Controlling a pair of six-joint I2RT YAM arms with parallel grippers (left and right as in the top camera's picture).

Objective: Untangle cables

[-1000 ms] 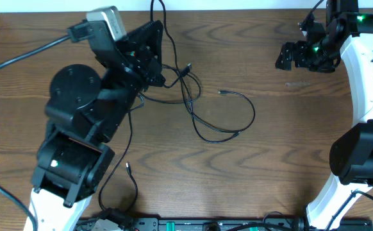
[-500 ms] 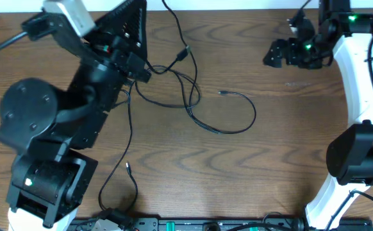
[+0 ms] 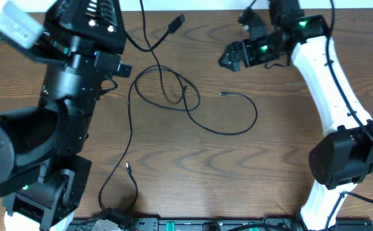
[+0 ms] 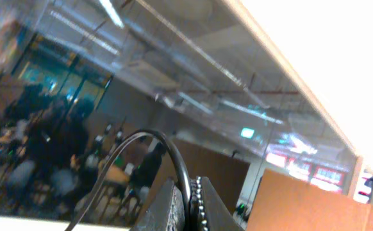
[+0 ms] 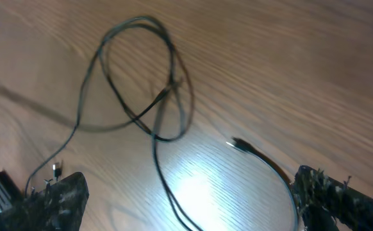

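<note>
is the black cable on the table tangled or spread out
Partly tangled: the cable crosses itself in loops; one plug end lies free.

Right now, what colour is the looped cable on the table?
Black. The cable shows best in the overhead view.

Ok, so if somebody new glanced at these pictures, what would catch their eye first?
First, the bulky left arm fills the overhead view's left side, and the left end effector is shut on a black cable held in the air. Next, the loose black cable loops sprawl across the wooden table, with the right end effector open above them.
</note>
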